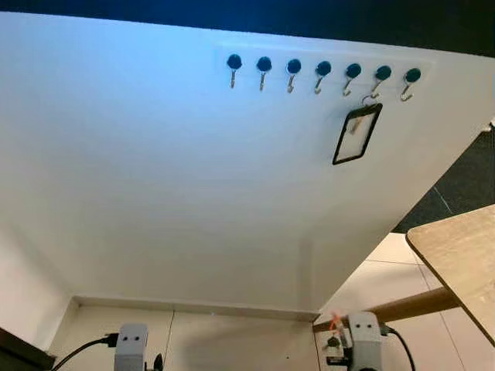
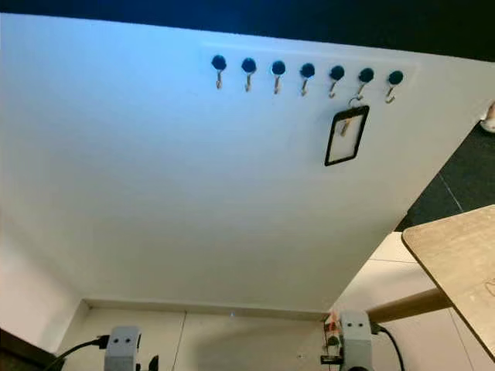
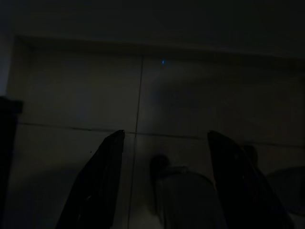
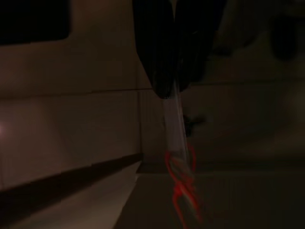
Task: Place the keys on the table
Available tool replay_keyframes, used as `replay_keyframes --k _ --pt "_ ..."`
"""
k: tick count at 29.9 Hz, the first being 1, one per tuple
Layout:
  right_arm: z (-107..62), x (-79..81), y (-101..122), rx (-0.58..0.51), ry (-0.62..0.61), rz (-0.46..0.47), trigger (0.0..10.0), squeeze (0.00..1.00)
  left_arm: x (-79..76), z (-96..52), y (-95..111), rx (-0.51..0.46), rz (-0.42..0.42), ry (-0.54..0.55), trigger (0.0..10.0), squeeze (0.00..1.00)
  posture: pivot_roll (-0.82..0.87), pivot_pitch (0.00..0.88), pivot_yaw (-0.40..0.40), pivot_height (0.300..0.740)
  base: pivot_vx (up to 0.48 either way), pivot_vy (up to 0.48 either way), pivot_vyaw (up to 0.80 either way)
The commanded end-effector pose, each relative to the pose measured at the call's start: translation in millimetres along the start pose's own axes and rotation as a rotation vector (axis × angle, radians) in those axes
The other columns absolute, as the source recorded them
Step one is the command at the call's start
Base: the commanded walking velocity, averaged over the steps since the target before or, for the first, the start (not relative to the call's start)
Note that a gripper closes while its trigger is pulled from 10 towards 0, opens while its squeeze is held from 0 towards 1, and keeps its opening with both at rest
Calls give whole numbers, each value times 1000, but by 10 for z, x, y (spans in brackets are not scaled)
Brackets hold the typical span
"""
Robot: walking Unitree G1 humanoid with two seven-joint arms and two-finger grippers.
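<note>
Seven hooks (image 1: 323,74): you have a row of them with dark round heads high on the white wall (image 1: 155,178).
Card holder (image 1: 356,134): a black-framed clear sleeve hangs from the second hook from the right; something small and pale shows at its top, too small to name.
Table (image 1: 464,255): its light wooden top comes in at your right edge, with a wooden leg running below it toward the wall's corner.
Keys (image 4: 183,179): you see them in the right wrist view as a blurred red ring and loops on a pale strip, hanging from the closed fingers above the floor.
Right gripper (image 4: 171,90): its two black fingers are pinched together on the pale strip that carries the keys; the arm sits low at the bottom of the head views.
Left gripper (image 3: 162,181): its fingers stand well apart with nothing between them, over dim floor tiles; this arm hangs idle, and the view is very dark.
Floor (image 1: 232,340): pale tiles meet the wall at a low skirting.
</note>
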State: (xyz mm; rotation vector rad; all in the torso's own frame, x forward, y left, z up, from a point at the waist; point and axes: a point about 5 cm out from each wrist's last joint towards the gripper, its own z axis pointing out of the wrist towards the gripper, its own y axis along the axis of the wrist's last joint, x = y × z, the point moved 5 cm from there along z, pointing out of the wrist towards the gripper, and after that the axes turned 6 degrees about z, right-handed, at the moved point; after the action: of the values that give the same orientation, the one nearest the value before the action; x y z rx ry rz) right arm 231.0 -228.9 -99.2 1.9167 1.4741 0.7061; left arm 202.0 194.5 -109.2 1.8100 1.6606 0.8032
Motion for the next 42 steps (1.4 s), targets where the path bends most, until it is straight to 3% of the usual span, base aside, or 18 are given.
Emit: replay_keyframes --k 1,7,21,42 --pt "-24 -45 -79 19 -11 40 10000 0 -89 -5 -46 10 -14 -24 10000 0 25 68 -37 740 0 0 0" --pt "-25 67 -102 22 35 30 10000 0 -109 22 21 -15 13 -22 10000 0 18 59 -33 740 0 0 0" --pt "-31 108 -158 45 47 27 10000 0 -142 30 31 -32 -4 -33 10000 0 23 61 -38 740 0 0 0" --pt "-39 227 -214 65 91 2 10000 0 -127 5 1 -41 16 -29 10000 0 32 69 -36 740 0 0 -762"
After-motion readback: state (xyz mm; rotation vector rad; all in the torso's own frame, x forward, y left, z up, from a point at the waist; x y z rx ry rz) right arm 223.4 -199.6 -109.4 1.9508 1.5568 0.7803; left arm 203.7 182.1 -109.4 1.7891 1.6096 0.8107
